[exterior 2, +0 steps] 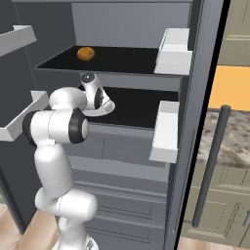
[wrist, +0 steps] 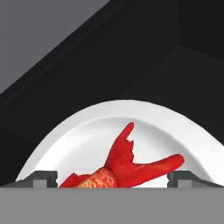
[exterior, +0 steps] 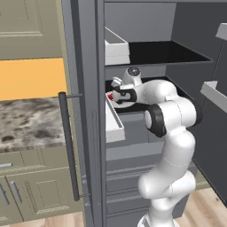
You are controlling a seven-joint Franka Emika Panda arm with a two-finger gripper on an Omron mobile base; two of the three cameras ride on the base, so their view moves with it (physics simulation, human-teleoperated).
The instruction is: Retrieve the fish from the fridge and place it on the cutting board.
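The fridge (exterior: 88, 88) is standing open, its dark grey body taking up most of both base views, with its long dark bar handle (exterior: 68, 146) hanging at the door edge. Black shelves are running across the interior; white door bins (exterior 2: 166, 132) are projecting at the shelf ends. The white arm is reaching in over the middle shelf (exterior 2: 141, 107), with open shelf surface lying to the far side and the shelf above sitting close overhead. A round white plate (wrist: 87, 135) is resting on that shelf. The fish (wrist: 131, 164) is lying on the plate, bright red-orange, its forked tail pointing away from the hand. The gripper (wrist: 112, 179) is hanging with jaws spread wide, one fingertip on each side of the fish, gripping nothing.
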